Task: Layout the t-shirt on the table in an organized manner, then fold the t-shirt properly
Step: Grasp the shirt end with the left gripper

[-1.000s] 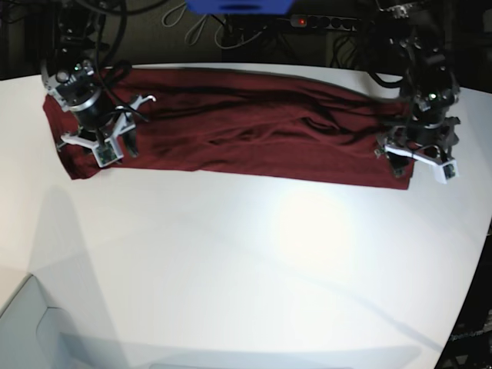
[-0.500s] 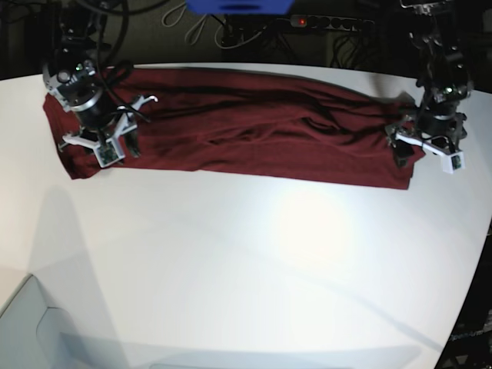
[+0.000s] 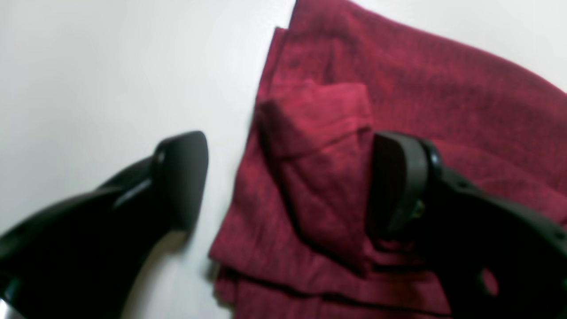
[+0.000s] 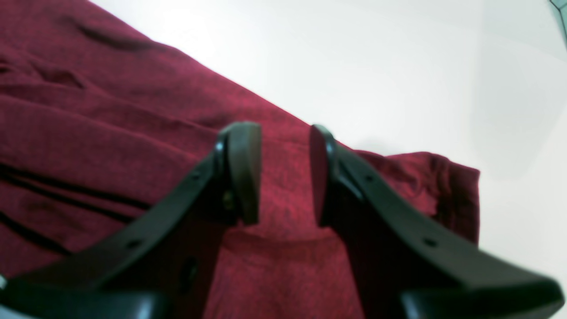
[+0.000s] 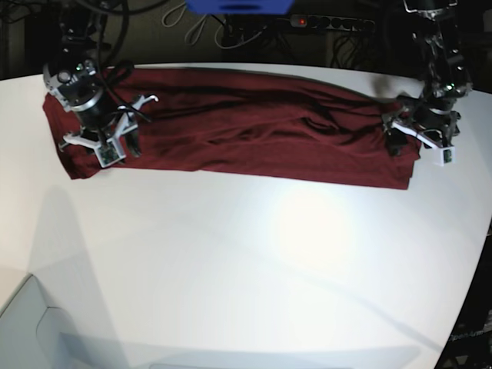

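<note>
Along the far side of the white table (image 5: 254, 254) lies the dark red t-shirt (image 5: 246, 127), folded into a long band. It looks soft and floppy, best held by its end corners. The left gripper (image 3: 283, 181) is spread wide over one end. The right gripper (image 4: 283, 173) is half open, holding nothing. No containers here

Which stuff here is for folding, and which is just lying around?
For the job:
- maroon t-shirt
- white table
- left gripper
- right gripper

Just lying about:
- power strip
- cables
- blue object
</note>
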Robot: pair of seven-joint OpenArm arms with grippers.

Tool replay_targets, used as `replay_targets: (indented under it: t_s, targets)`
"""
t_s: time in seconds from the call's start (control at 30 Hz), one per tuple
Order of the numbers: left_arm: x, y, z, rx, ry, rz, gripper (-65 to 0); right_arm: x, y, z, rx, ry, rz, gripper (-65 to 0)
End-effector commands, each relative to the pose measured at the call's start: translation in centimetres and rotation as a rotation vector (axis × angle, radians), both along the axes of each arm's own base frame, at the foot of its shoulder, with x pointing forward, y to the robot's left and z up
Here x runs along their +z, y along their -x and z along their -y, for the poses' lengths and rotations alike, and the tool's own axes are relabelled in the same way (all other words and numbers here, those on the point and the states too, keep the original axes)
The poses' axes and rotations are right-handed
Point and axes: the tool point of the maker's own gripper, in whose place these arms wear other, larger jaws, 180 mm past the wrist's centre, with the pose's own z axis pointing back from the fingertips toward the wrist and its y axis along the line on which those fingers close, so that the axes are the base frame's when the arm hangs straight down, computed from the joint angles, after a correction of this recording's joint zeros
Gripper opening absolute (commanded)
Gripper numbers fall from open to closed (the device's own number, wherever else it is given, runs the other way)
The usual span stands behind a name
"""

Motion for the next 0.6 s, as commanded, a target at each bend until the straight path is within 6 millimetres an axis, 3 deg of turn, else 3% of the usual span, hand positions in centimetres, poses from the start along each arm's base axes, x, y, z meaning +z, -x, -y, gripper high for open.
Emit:
replay_targets:
  t_s: [0.0, 0.37, 0.47, 0.57]
  targets:
    - [0.2, -0.2, -0.3, -0.019, -0.022, 0.002, -12.1, 1.2, -0.6, -0.1, 0.008, -0.009, 0.044, -45.0]
    - [-3.1, 1.1, 1.7, -0.117, -0.027, -0.082, -13.8, 1.2, -0.6, 0.0, 0.005, -0.008, 0.045, -45.0]
    - [-3.2, 1.0, 2.2, -0.132, -0.012, -0.053, -26.3, 1.2, -0.6, 0.1, 0.003, -0.007, 0.046, -45.0]
    - [-4.5, 1.8, 2.0, -0.115, 0.006, -0.078, -48.9, 1.1, -0.5, 0.2, 0.003, -0.005, 0.043, -45.0]
